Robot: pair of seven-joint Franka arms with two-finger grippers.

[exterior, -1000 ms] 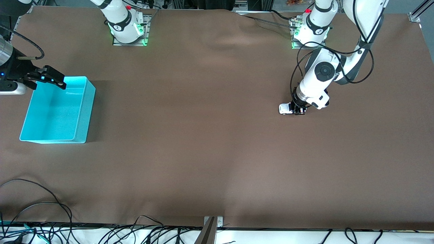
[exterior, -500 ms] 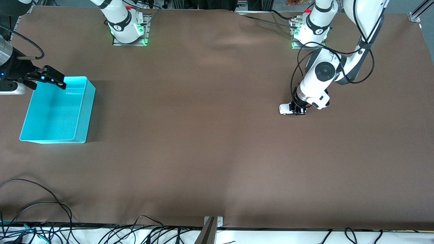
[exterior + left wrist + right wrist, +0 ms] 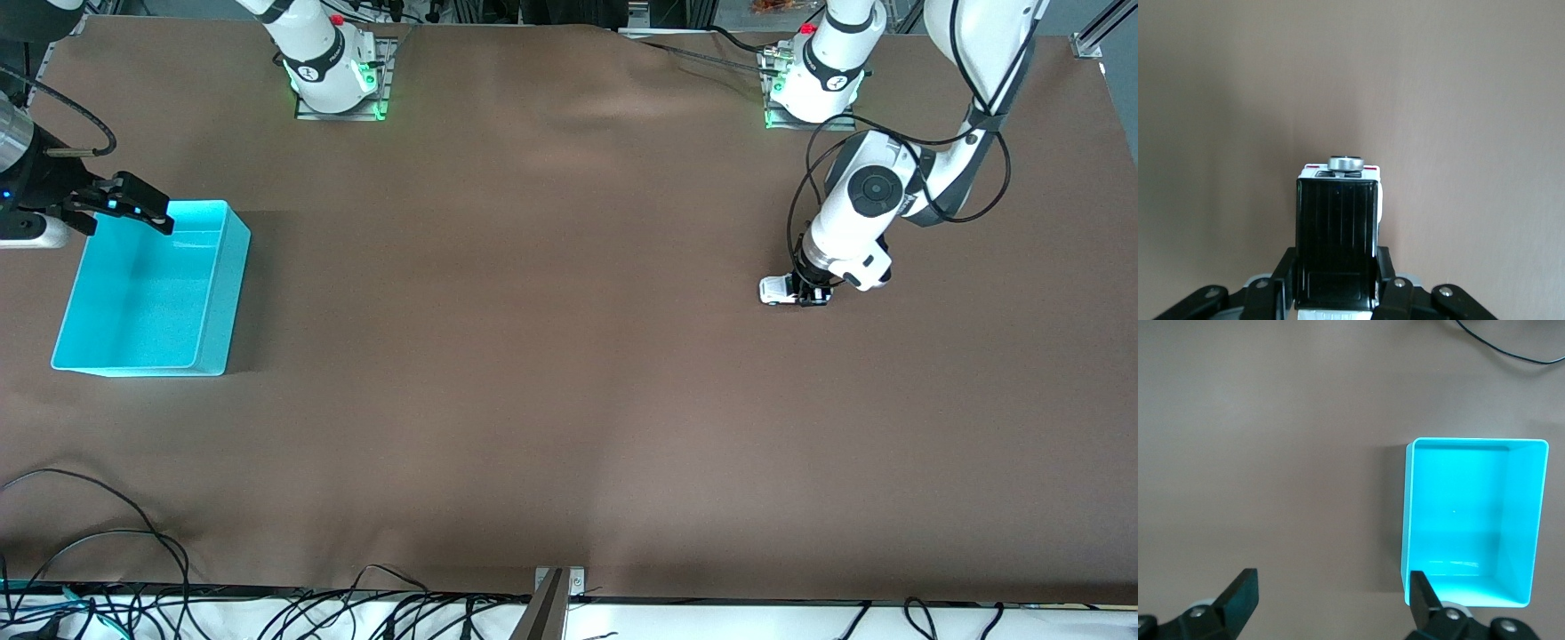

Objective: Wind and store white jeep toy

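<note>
Front view — left claw (image 3: 811,295), white jeep toy (image 3: 777,292) — shifted from before.

A cyan bin (image 3: 147,289) stands open-topped and empty on the brown cloth (image 3: 533,356) at the right arm's end of the table, well apart from the left gripper and partly under the right one; from the right wrist its pale rim and glossy inner walls show plainly. The cloth covers the whole table and wrinkles a little between the two arm bases. Black cables (image 3: 98,569) loop over the cloth's edge nearest the front camera, toward the right arm's end, with more strung along the white strip below.
</note>
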